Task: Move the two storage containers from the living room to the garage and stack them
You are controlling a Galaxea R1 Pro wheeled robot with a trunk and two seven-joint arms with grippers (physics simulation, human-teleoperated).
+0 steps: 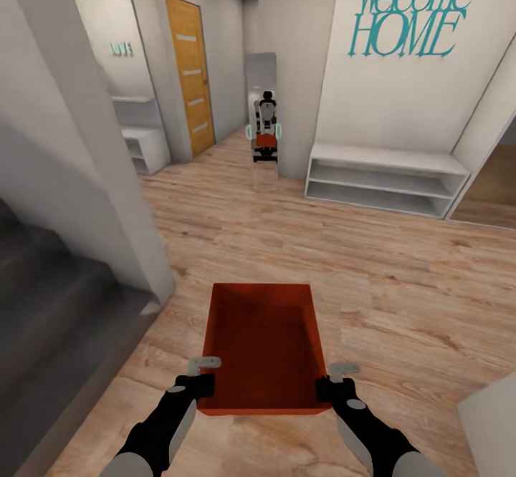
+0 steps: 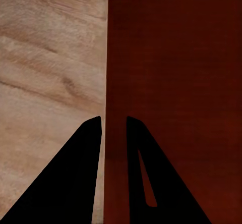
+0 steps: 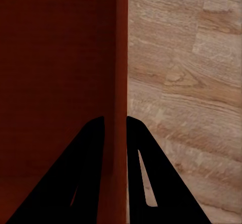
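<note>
One orange-red storage container (image 1: 265,348), an open shallow bin, hangs level in front of me over a light wood-plank hallway floor. My left gripper (image 1: 206,373) is shut on its left wall near the corner closest to me, and my right gripper (image 1: 331,380) is shut on its right wall. In the left wrist view the left gripper (image 2: 113,119) straddles the thin wall of the container (image 2: 176,82). The right wrist view has the right gripper (image 3: 115,118) clamping the container's wall (image 3: 121,57) the same way. The garage is out of view.
A dark grey staircase (image 1: 50,305) and a white wall (image 1: 93,176) bound the left. Ahead stand a low white shelf (image 1: 383,180), a tall mirror (image 1: 264,119) reflecting me, and a wooden door (image 1: 190,72). A white object's corner (image 1: 494,420) juts in at lower right.
</note>
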